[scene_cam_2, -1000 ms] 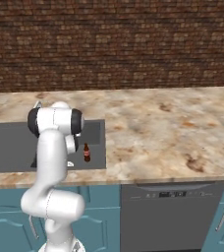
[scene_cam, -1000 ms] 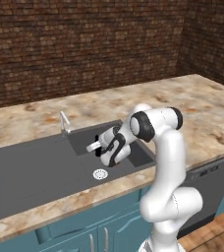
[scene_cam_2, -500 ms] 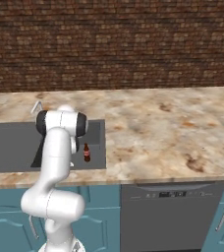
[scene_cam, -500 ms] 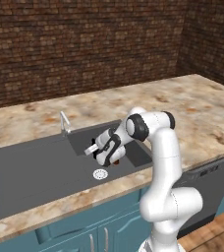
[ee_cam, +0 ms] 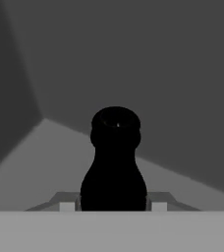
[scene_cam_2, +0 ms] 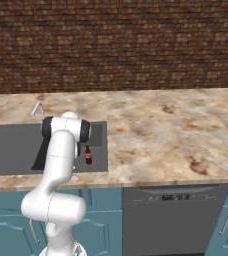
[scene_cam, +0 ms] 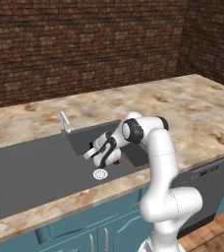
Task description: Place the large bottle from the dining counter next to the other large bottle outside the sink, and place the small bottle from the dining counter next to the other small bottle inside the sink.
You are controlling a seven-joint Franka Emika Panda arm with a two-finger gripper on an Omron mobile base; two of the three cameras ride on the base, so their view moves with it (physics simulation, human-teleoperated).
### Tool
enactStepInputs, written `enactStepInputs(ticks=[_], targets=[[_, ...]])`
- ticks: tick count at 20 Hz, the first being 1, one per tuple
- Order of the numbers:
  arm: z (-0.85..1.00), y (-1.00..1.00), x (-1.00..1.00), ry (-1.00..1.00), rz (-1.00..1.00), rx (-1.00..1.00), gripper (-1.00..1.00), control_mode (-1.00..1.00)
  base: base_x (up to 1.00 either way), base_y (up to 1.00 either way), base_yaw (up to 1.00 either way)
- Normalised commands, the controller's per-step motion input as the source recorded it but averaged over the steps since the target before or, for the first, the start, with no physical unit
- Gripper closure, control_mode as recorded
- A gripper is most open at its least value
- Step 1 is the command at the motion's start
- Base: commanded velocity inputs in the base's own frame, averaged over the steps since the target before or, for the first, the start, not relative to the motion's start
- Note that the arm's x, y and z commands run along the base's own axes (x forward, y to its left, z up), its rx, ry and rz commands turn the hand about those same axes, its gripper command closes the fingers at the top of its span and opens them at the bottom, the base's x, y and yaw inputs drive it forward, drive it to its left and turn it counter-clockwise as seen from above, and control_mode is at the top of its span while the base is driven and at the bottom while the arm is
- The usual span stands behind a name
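My gripper (ee_cam: 113,206) is shut on the small bottle (ee_cam: 114,162), a short all-black bottle with a narrow neck that stands up between the fingertips (ee_cam: 158,205). In the left base view the gripper (scene_cam: 102,156) hangs low inside the sink (scene_cam: 35,167), just above its floor and near the round drain (scene_cam: 100,173). The other small bottle (scene_cam_2: 88,155), with a reddish-brown body, stands upright in the sink's right end, close beside my hand. It also peeks out behind the gripper as a brown bottle (scene_cam: 116,161).
A thin silver faucet (scene_cam: 64,120) rises at the sink's back rim. Marbled beige counter (scene_cam: 182,108) stretches to the right of the basin. A dishwasher front (scene_cam_2: 176,210) and teal cabinets sit below. A brick wall stands behind.
The arm has swung the gripper and the black bottle a little left and down, deeper into the sink. The reddish-brown bottle has stayed where it was.
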Motion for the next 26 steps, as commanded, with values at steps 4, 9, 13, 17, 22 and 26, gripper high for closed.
enactStepInputs(ticks=[4, 9, 13, 17, 22, 26], targets=[[-0.36, 0.05, 0.21, 0.00, 0.03, -0.03, 1.00, -1.00, 0.00, 0.00, 0.00], [-0.35, 0.02, 0.15, 0.00, 0.04, -0.03, 1.00, -1.00, 0.00, 0.00, 0.00], [-0.26, 0.01, 0.03, 0.00, 0.05, -0.03, 1.00, -1.00, 0.00, 0.00, 0.00], [-0.06, 0.00, -0.07, -0.02, 0.04, -0.05, -1.00, -1.00, 0.00, 0.00, 0.00], [0.00, -0.12, -0.36, -0.12, 0.03, -0.09, -1.00, -1.00, 0.00, 0.00, 0.00], [0.00, -0.09, -0.09, -0.08, 0.00, -0.02, -1.00, -1.00, 0.00, 0.00, 0.00]])
